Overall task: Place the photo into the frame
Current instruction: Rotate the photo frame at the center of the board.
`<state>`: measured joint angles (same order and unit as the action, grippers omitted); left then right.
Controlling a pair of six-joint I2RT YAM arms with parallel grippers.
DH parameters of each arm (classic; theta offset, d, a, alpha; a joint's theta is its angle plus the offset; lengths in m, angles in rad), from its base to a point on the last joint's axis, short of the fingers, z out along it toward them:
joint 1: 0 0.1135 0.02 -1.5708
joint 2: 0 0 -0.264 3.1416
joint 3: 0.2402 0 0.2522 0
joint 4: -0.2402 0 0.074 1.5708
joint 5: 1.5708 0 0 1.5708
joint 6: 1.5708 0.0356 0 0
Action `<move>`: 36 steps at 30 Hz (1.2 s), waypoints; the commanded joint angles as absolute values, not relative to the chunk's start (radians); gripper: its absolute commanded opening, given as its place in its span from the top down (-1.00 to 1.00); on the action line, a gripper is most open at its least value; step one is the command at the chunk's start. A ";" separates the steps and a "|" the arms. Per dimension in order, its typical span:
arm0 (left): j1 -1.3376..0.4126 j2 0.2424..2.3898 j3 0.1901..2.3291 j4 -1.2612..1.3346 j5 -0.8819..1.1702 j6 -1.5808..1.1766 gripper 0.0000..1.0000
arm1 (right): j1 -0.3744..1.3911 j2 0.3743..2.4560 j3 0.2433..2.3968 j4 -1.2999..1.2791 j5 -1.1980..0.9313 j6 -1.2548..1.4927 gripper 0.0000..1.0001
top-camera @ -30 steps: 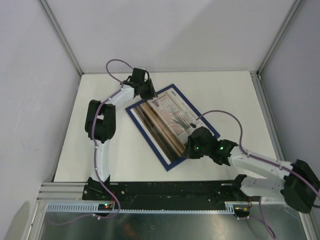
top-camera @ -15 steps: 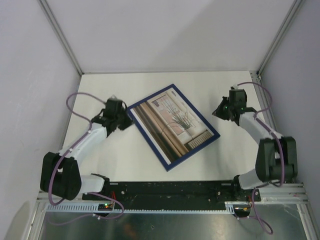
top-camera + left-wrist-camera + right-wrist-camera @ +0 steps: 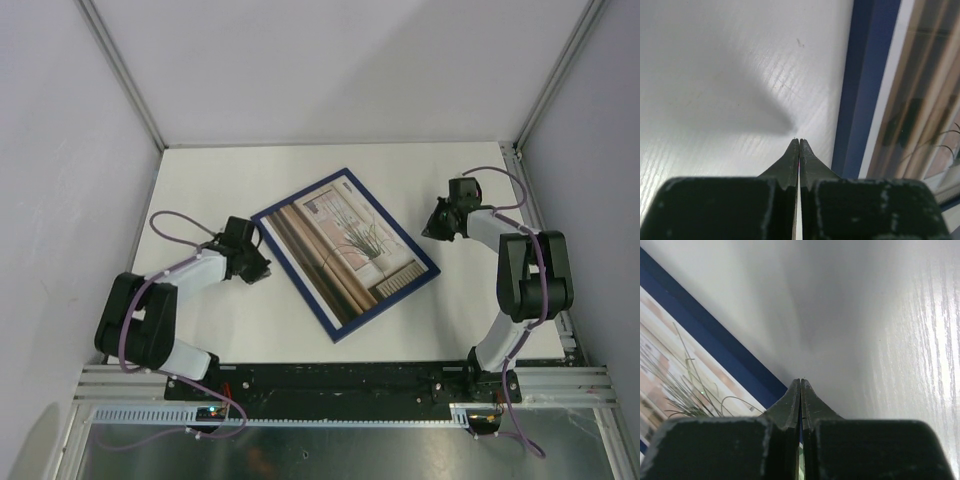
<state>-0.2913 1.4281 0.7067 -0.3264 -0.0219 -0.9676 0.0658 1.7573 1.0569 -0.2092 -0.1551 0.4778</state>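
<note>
1. The bench is a plain white surface with faint wood-like grain.
2. A navy-blue frame lies flat on it near the middle, turned askew to the edges.
3. The photo sits within the frame's border.

Even, bright light — soft shadows, blurred wrist-view foregrounds

White desk, glossy, with a faint grain. Small dark mark on its surface in the left wrist view. Grey walls stand at the far, left and right edges. Aluminium posts rise from both far corners. Black rail runs along the near edge, with a slotted white duct and a metal sheet outside it.
</note>
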 commanded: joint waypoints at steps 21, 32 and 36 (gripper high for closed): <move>-0.291 1.680 0.927 -0.253 0.006 -0.975 1.00 | 0.112 1.732 0.984 -0.286 -0.097 0.451 1.00; -0.290 1.793 1.071 -0.260 0.004 -0.918 1.00 | 0.178 1.594 0.830 -0.258 -0.097 0.482 1.00; -0.290 1.840 1.131 -0.270 0.004 -0.902 1.00 | 0.217 1.528 0.780 -0.258 -0.094 0.507 1.00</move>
